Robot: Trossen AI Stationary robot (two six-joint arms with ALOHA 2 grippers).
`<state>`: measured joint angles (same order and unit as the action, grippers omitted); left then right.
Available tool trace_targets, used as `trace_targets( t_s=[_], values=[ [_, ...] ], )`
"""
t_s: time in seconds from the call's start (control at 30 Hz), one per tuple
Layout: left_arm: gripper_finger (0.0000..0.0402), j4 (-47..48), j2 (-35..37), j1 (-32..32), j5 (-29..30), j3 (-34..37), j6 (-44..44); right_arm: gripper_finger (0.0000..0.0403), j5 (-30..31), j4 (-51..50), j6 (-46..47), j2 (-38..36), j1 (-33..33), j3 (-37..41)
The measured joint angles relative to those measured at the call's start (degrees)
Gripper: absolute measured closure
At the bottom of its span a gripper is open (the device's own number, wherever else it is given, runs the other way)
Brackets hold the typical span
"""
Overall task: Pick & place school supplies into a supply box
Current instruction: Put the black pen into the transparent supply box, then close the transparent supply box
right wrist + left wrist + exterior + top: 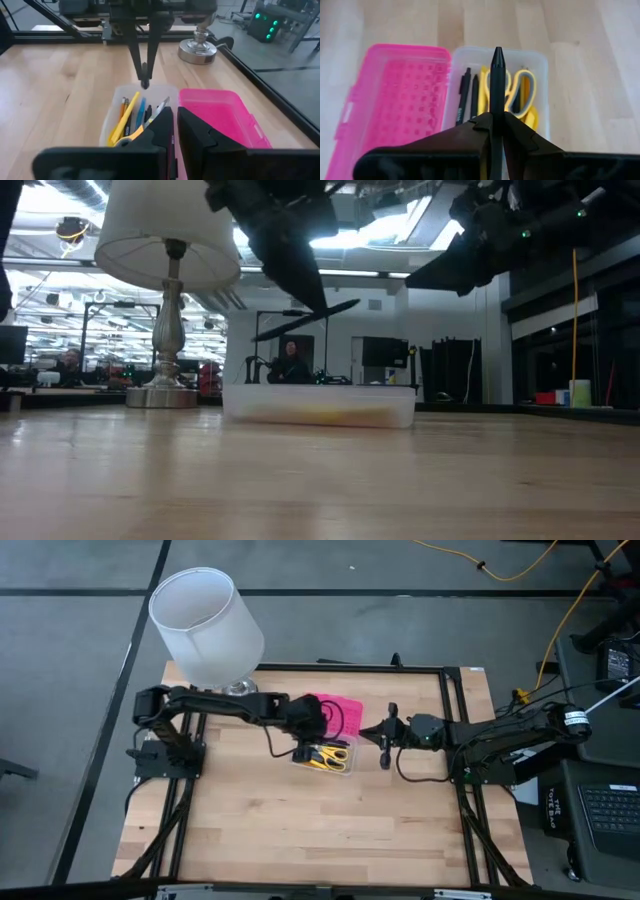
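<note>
From my remote station I log: a light wooden bench point(300, 810) in a black frame, on grey floor point(70, 660); a white-shaded lamp point(207, 625) with silver base at its far left corner; yellow cable point(560, 610) on the floor; bright ceiling lights point(400, 225); dark room equipment behind.

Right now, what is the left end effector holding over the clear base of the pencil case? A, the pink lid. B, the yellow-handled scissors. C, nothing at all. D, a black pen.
D: in the left wrist view the left end effector is shut on a black pen above the clear base, where the yellow-handled scissors already lie; the pink lid lies open beside it.
</note>
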<state>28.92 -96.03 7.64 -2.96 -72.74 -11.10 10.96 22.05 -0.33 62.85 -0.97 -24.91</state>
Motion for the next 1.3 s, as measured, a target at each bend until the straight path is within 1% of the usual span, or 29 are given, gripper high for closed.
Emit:
trace_targets(
  t_s=[0.13, 0.37, 0.53, 0.8, 0.97, 1.13, 1.2, 1.27, 1.3],
  values=[
    [0.0386, 1.2, -3.0, 0.0, -1.8, -2.5, 0.5, 0.0368, 0.0, 0.1, -2.0, 0.0, -0.2, 0.0],
    [0.0386, 0.7, -8.4, -0.1, -2.1, -2.6, 0.7, 0.0368, 0.1, 0.4, -3.0, 0.0, -1.9, 0.0],
    [0.0367, 0.5, -10.5, -0.5, -2.0, -2.6, 0.9, 0.0368, 0.1, 0.3, -2.9, 0.0, -2.5, 0.0],
    [0.0338, -0.6, -9.9, -1.9, -2.0, -2.6, 0.9, 0.0368, 0.1, 0.1, -2.8, 0.0, -2.6, 0.0],
    [0.0325, 0.0, -9.6, -2.1, -0.8, -2.6, -0.2, 0.0368, 0.1, 0.0, -2.8, 0.0, -2.6, 0.0],
    [0.0324, 2.7, -5.6, -0.9, -1.2, -2.5, -2.9, 0.0368, 0.0, -0.3, -2.9, 0.0, -2.6, 0.0],
    [0.0328, 4.1, -3.4, 0.0, -2.0, -2.5, -5.6, 0.0368, 0.0, -0.3, -3.0, 0.0, -2.6, 0.0],
    [0.0333, 4.1, -1.3, 1.4, -3.6, -2.0, -6.6, 0.0368, 0.0, 0.0, -3.0, 0.0, -2.6, 0.0],
    [0.0336, 2.8, 0.0, 2.3, -5.3, -0.8, -6.6, 0.0368, 0.0, 0.0, -3.0, 0.0, -2.6, 0.0]
  ],
)
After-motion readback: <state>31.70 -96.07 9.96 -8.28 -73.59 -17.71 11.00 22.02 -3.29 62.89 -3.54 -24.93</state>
